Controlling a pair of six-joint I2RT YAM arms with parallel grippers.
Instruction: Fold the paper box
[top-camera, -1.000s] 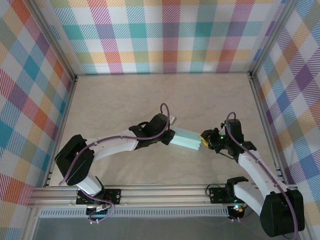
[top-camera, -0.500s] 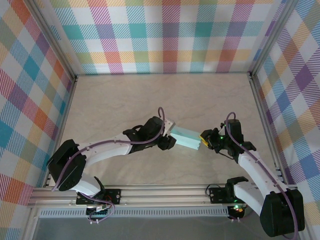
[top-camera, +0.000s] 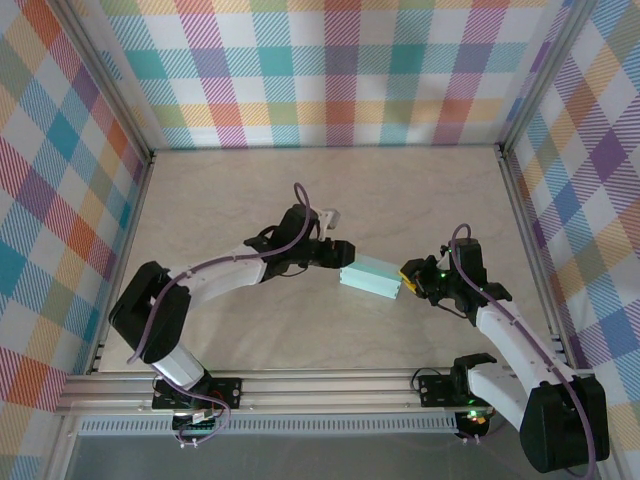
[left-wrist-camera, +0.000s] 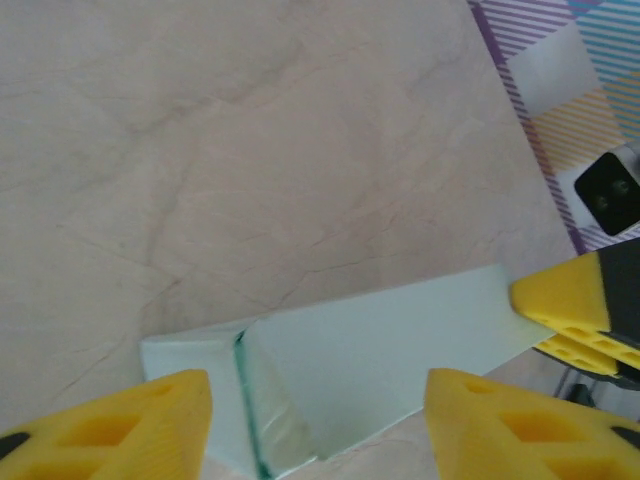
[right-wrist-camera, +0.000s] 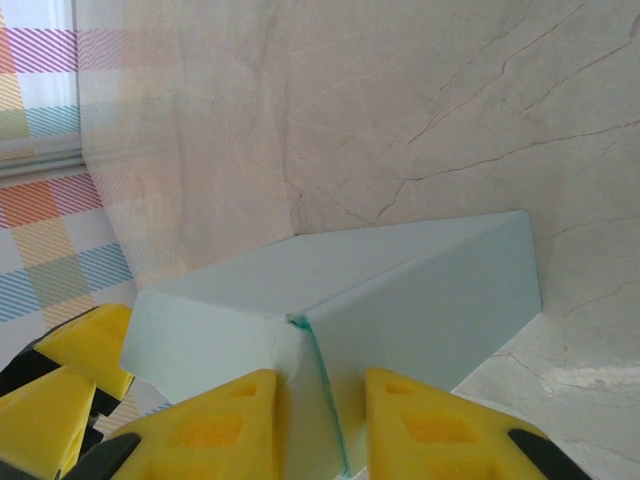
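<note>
Evidently late in the fold: find the pale mint-green thin-card paper box (top-camera: 372, 278) lying right of centre on the beige marble-patterned tabletop (top-camera: 250, 200), already a shallow closed block, pinched at its right end by the right gripper (top-camera: 410, 281), with the left gripper (top-camera: 338, 252) spread wide beside its left end. Next, probably close those jaws on that end, gently, to press the last flap home. Check the left wrist view for the dark seam (left-wrist-camera: 248, 400) at that end, lost from above; the right wrist view for card caught between yellow fingers (right-wrist-camera: 215, 420).
</note>
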